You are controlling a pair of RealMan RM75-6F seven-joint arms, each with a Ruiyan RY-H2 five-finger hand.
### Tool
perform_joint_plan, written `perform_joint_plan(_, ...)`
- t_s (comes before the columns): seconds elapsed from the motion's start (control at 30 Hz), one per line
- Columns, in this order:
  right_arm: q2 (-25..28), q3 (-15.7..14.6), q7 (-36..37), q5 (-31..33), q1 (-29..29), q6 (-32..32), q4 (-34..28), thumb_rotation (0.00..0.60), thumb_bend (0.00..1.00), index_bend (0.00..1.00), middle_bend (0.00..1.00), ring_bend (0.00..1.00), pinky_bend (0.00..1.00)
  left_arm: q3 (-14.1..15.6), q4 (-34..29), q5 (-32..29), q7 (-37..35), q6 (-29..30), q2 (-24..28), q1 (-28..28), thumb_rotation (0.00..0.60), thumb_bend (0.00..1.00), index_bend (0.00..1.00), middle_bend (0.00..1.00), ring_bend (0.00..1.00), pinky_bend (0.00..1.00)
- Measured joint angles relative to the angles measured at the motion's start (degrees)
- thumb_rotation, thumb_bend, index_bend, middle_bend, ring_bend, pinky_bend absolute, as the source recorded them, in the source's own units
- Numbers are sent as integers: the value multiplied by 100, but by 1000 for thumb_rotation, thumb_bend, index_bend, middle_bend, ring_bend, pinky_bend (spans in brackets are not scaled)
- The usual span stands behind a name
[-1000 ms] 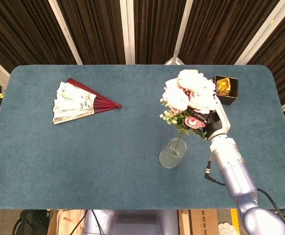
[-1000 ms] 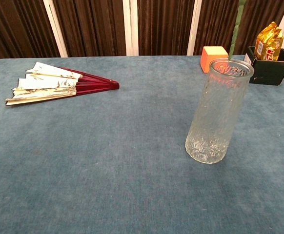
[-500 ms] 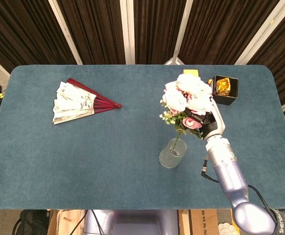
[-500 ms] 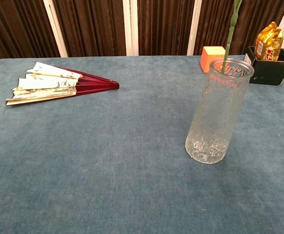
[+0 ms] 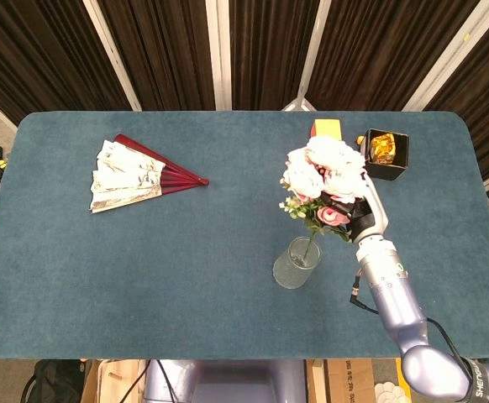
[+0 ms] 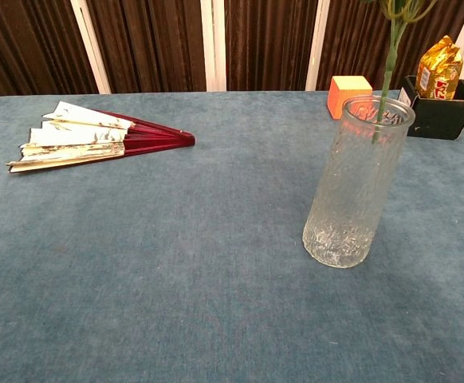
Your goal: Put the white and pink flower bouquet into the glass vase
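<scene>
My right hand (image 5: 360, 217) holds the white and pink flower bouquet (image 5: 322, 175) upright just right of and above the glass vase (image 5: 296, 263). The green stem (image 5: 311, 244) runs down from the blooms into the vase mouth. In the chest view the stem (image 6: 387, 64) enters the top of the textured glass vase (image 6: 358, 183) and its tip shows a little below the rim; the blooms and the hand are cut off above that view. My left hand shows in neither view.
A folded paper fan (image 5: 137, 175) with red ribs lies at the left of the blue table (image 5: 144, 269). Behind the vase stand an orange block (image 6: 350, 93) and a black box (image 6: 441, 105) holding a gold packet (image 6: 439, 68).
The bouquet has come down and shifted slightly right; its stem tip, above the vase rim a second ago, now sits inside the vase mouth. The orange block behind is now uncovered in the head view.
</scene>
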Motion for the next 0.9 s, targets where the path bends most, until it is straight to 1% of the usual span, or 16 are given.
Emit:
perform_joint_plan(0.17, -58, -110, 49, -137, -75, -104, 47, 600, 525, 679, 571, 502, 137, -1, -6, -8, 47, -6, -14, -7, 600, 249, 116, 0, 0, 30)
perform_joint_plan(0.37, -213, -310, 99, -399, -147, -257, 120, 600, 526, 680, 571, 495, 137, 4, -20, -9, 117, -9, -34, -17, 600, 250, 116, 0, 0, 30)
perform_joint_plan(0.53, -344, -414, 173, -570, -194, -357, 246, 600, 525, 680, 567, 470, 137, -3, -23, -27, 129, -1, -36, -12, 600, 249, 116, 0, 0, 30)
perform_joint_plan(0.73, -417, -536, 234, -889, -280, -518, 326, 600, 526, 672, 513, 410, 114, 5, -30, -21, 156, -16, -40, -20, 600, 249, 116, 0, 0, 30)
perform_joint_plan(0.9, -416, -642, 333, -1245, -400, -778, 386, 600, 524, 577, 435, 344, 85, 3, -35, -35, 155, -14, -35, -14, 600, 250, 117, 0, 0, 30)
